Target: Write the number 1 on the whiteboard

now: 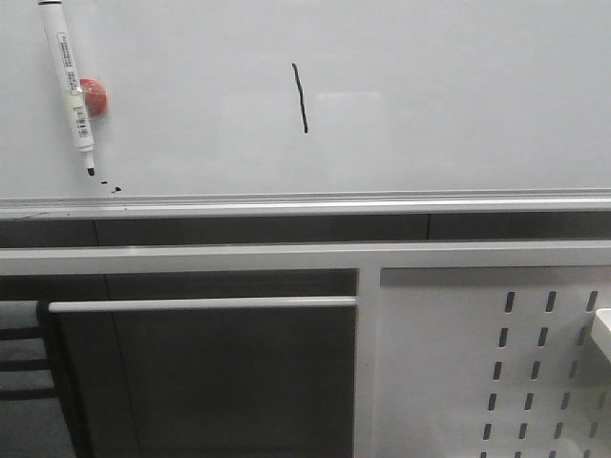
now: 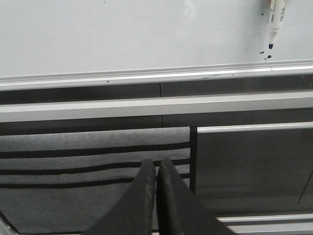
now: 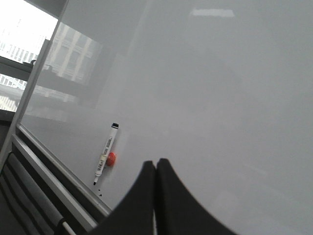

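Note:
The whiteboard (image 1: 458,95) fills the upper front view, and a thin black slanted stroke, the number 1 (image 1: 300,97), stands on it left of centre. A white marker (image 1: 70,81) with its black tip down hangs against the board at the upper left, beside a red magnet (image 1: 94,97). Neither gripper appears in the front view. My left gripper (image 2: 156,164) is shut and empty, low in front of the board's silver rail (image 2: 156,76). My right gripper (image 3: 155,163) is shut and empty too, close to the whiteboard (image 3: 220,98), with the marker (image 3: 106,152) off to one side.
Small black specks (image 1: 112,187) dot the board under the marker's tip. Below the rail (image 1: 305,204) run a white frame bar (image 1: 191,258) and a thin white rod (image 1: 200,304). A white perforated panel (image 1: 496,382) stands at the lower right.

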### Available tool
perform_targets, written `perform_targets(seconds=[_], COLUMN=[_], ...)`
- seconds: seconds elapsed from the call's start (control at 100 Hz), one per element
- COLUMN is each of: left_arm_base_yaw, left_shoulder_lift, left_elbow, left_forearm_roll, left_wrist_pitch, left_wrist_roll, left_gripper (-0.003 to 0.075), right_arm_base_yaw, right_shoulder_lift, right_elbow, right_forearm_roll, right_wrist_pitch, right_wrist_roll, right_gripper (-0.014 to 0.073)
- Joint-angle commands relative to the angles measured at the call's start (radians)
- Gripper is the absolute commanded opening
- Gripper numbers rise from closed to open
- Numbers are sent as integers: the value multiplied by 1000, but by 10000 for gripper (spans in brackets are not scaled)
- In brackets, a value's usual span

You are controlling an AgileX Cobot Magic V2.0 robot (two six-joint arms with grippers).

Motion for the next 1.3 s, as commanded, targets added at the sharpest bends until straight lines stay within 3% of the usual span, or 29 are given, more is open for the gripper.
perform_targets(seconds=[0.0,0.21,0.38,0.65,0.82,1.05,1.29], left_arm_base_yaw=[-7,-7,-7,-7,-7,-7,-7], left_shoulder_lift=[-30,-30,-30,-30,-30,-30,-30], left_elbow=[26,26,26,26,26,26,26], left_forearm_roll=[3,3,3,3,3,3,3], left_wrist_pitch=[-47,-47,-47,-47,-47,-47,-47], left_wrist_roll=[-3,-3,-3,-3,-3,-3,-3], left_gripper=[-21,-21,-21,-21,-21,-21,-21], right_arm_base_yaw=[-86,-342,-565,-876,-954,-964,-957], right_shoulder_lift=[26,28,28,-30,-150,-260,-260], right_elbow=[-15,56,105,105,105,105,105], right_forearm_roll=[-160,-299,-305,-343,-367,-379,-383], right_wrist_pitch=[-65,-17,79,287,471,736,741], right_wrist_roll=[210,511,733,780,780,780,778], right_gripper=[-69,-69,-69,-69,-69,-69,-69])
